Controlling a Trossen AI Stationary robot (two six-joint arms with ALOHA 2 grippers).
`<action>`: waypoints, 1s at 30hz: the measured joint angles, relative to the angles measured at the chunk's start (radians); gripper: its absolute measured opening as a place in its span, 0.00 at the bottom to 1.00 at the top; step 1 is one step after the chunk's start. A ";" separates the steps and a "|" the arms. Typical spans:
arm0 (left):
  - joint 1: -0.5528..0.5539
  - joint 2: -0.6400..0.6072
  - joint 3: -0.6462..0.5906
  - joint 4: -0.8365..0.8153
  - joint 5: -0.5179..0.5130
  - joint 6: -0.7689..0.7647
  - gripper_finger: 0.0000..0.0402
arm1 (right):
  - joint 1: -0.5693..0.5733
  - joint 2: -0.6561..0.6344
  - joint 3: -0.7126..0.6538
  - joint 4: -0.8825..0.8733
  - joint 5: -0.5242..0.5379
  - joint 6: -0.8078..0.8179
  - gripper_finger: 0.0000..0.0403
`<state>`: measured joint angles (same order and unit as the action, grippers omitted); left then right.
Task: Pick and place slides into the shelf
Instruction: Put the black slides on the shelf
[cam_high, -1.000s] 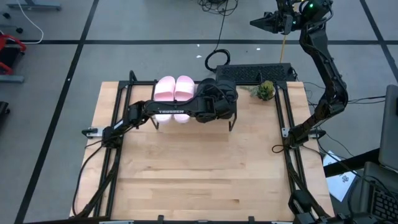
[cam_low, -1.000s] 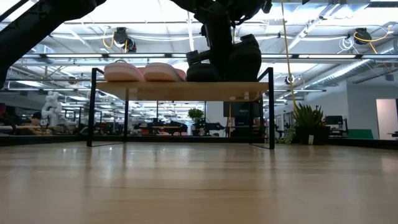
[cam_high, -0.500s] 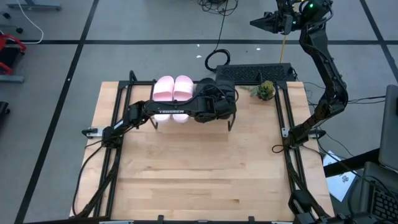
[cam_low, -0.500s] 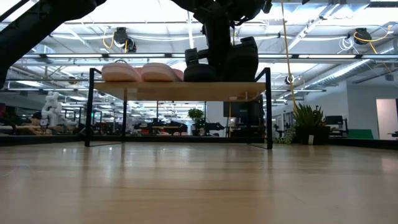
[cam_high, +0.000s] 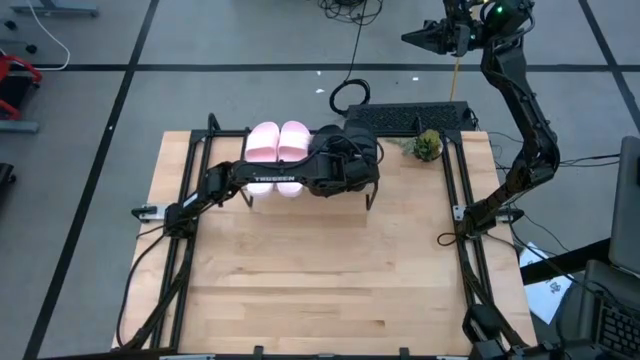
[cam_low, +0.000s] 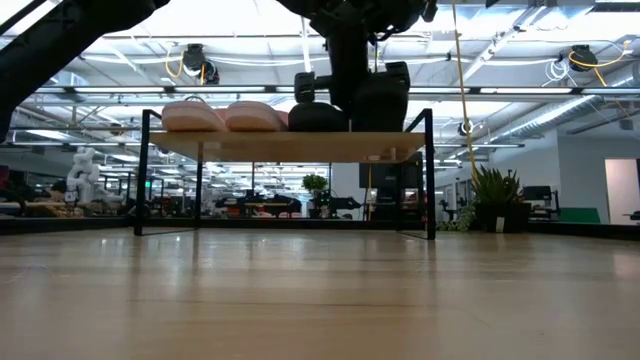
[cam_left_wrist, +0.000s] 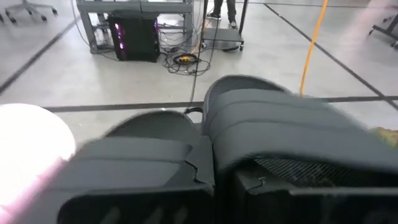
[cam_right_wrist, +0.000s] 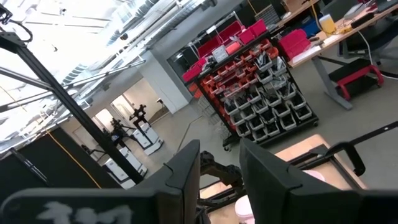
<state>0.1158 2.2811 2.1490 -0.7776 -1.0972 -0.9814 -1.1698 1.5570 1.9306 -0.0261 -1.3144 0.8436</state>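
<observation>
Arm hides black slides on shelf.

The left arm reaches low across the table, its left gripper at the far edge. The right gripper is raised beyond the table, jaws slightly apart.

A small plant (green) beside a keyboard.

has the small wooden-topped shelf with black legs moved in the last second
Yes. In the low view the small wooden-topped shelf has slid slightly left against the potted plant behind it, carrying the pale pink slides and matte black slides along.
</observation>
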 joint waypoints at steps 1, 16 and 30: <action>0.000 -0.002 0.000 -0.009 -0.004 0.004 0.00 | 0.000 0.000 -0.006 0.000 0.000 0.000 0.26; 0.002 -0.003 0.000 0.053 0.034 0.021 0.00 | 0.000 0.000 -0.085 0.014 0.000 0.006 0.26; 0.002 -0.003 0.000 0.079 0.084 0.044 0.00 | 0.000 0.000 -0.085 0.322 -0.023 0.241 0.26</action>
<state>0.1173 2.2780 2.1490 -0.6991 -1.0128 -0.9371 -1.1698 1.5574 1.8454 0.2963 -1.3375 1.0842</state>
